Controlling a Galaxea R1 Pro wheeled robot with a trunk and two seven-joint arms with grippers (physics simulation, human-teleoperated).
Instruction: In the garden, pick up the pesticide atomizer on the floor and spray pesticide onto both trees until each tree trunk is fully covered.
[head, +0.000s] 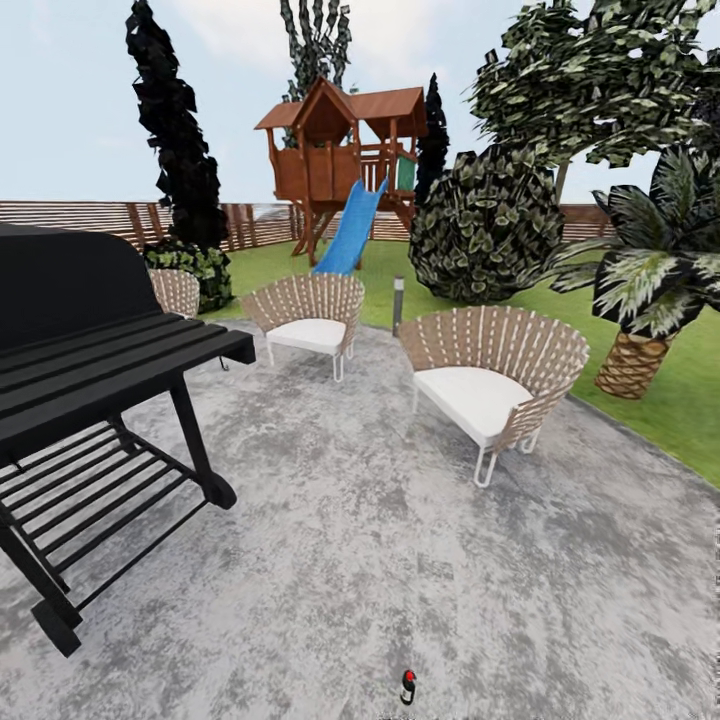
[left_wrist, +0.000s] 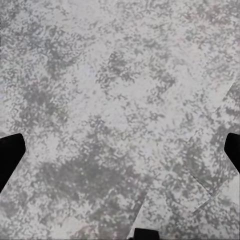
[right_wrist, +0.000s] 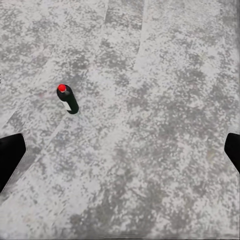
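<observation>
Mottled grey stone paving (head: 380, 560) spreads under me, rough and speckled, with woven wicker chairs (head: 495, 385) on white cushions, a black slatted grill (head: 90, 370) and a wooden playhouse with a blue slide (head: 352, 232) beyond on the lawn. My right claw (right_wrist: 120, 150) hangs spread wide over the paving, dark fingertips (right_wrist: 10, 155) at either edge, gripping nothing. My left claw (left_wrist: 120, 150) is likewise released and wide apart above bare stone. My pesticide atomizer (right_wrist: 68, 98), a small dark bottle with a red top, lies on the paving ahead of my right claw, well apart from both fingers; the head view shows it (head: 407, 686) near my base.
</observation>
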